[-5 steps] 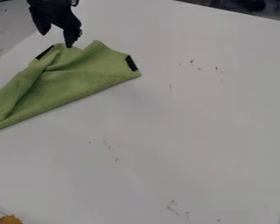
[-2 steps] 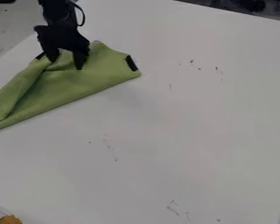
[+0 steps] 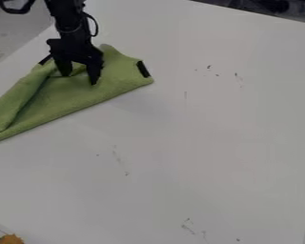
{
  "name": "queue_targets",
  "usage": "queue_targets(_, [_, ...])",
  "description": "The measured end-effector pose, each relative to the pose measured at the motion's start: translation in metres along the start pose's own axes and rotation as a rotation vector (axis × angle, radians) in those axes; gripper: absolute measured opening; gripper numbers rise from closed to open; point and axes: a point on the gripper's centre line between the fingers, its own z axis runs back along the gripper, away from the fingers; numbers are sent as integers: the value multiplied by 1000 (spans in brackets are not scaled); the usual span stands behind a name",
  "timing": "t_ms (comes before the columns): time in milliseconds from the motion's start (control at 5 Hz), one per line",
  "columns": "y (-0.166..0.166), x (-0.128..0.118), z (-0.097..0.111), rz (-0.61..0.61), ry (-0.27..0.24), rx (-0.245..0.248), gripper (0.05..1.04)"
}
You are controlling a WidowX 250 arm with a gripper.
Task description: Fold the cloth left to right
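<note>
My gripper [image 3: 80, 80] hangs down from the top left, over the upper middle part of the green cloth [image 3: 72, 97]. Its two fingers stand apart, open, with green fabric showing between and below them. Whether the tips touch the cloth I cannot tell. The cloth lies at the left of the white table, rumpled, with a raised fold running down toward its lower left. Black patches mark its right corner, its upper left edge and its lower left end. Part of its upper edge is hidden behind the gripper.
The white table [image 3: 199, 128] carries small dark scuffs. A yellow-orange object [image 3: 11, 239] is at the bottom left corner. Dark items [image 3: 269, 5] lie beyond the table's top right edge.
My gripper has come down and a little to the right, from the cloth's top edge to over its upper middle. The cloth looks unmoved.
</note>
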Motion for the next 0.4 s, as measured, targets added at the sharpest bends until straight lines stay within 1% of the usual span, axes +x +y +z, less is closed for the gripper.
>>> queue_targets(200, [0,0,0,9,2,3,986])
queue_targets(400, [1,0,0,4,-5,4,903])
